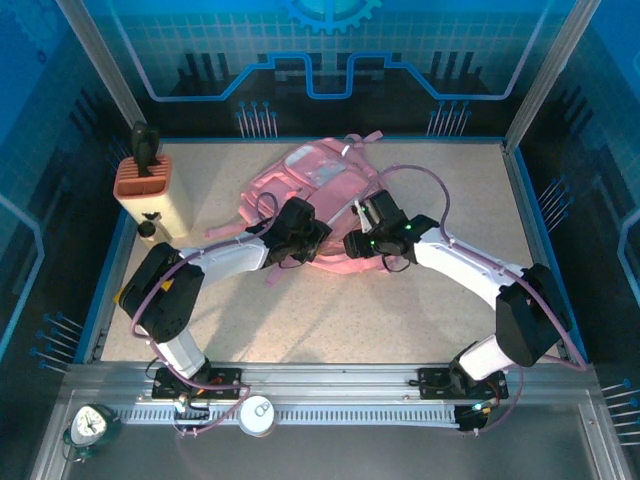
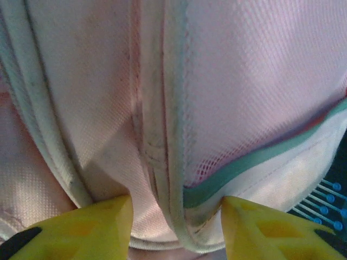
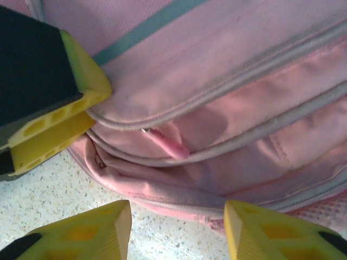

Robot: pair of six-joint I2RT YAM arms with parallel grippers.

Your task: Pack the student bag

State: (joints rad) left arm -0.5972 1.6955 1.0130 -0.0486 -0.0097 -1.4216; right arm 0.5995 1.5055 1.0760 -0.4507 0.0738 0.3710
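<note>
A: Item one, the bag [image 1: 318,172]. Where do we list it?
B: Lying flat on the table [image 1: 350,320], centre, a little toward 12 o'clock in the overhead view. Both arms meet at its 6 o'clock edge.
A: Item two, left tool [image 2: 176,216]?
B: Fingers apart, with a white-piped seam of the bag standing between them. We cannot see either one pressing it, so we list it as not clamped.
A: Item three, right tool [image 3: 176,222]?
B: Fingers apart too, nothing held. It hovers over the bag's lower edge where that meets the table, with the zip pull [image 3: 169,145] at its 12 o'clock.
A: Hazards, as we judge them?
B: First, collision. A finger [image 3: 49,135] of the left tool sits at 10 o'clock in the right wrist view, near the same seam, so closing in together could knock them.
Second, slip. The fabric is soft and the pull small, so a close could catch piping or cloth instead.
Third, drag. With the bag unclamped, a tug on the zip may slide it across the table rather than open it.
Fourth, snagging. The cables [image 1: 445,200] loop over the arms close to the bag.
</note>
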